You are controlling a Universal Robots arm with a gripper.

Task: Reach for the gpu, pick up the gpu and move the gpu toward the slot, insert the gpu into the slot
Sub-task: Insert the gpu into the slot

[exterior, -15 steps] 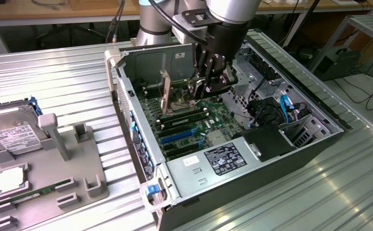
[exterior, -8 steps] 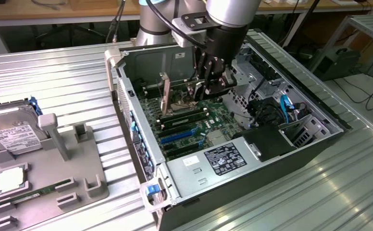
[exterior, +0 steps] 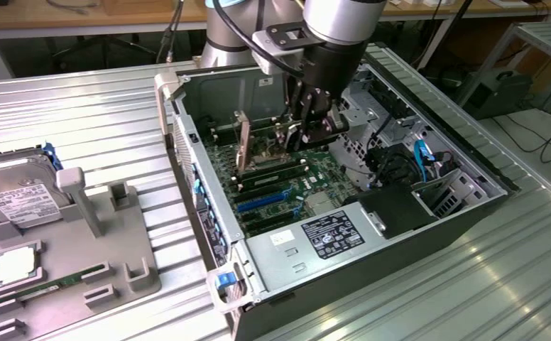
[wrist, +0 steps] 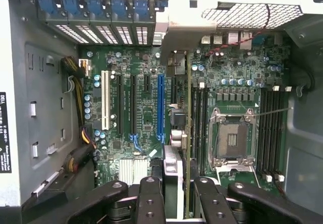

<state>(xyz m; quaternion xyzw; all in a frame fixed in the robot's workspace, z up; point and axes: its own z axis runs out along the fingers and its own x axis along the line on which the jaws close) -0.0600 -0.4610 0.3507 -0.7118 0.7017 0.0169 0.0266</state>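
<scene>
The desk (exterior: 86, 128) is ribbed silver metal, catching pale light in stripes. The computer case (exterior: 465, 153) is grey steel with a black outer shell. Inside, the motherboard (wrist: 242, 82) is deep green, with one long blue slot (wrist: 161, 108), one white slot (wrist: 105, 100) and several black ones. The gpu (wrist: 188, 133) shows as a thin olive-green edge. The pincer (wrist: 175, 188) is matte black. Blue clips (wrist: 96, 4) line the rear. The tray (exterior: 67, 263) is flat grey; the hard drive (exterior: 15, 195) is silver with a white label.
</scene>
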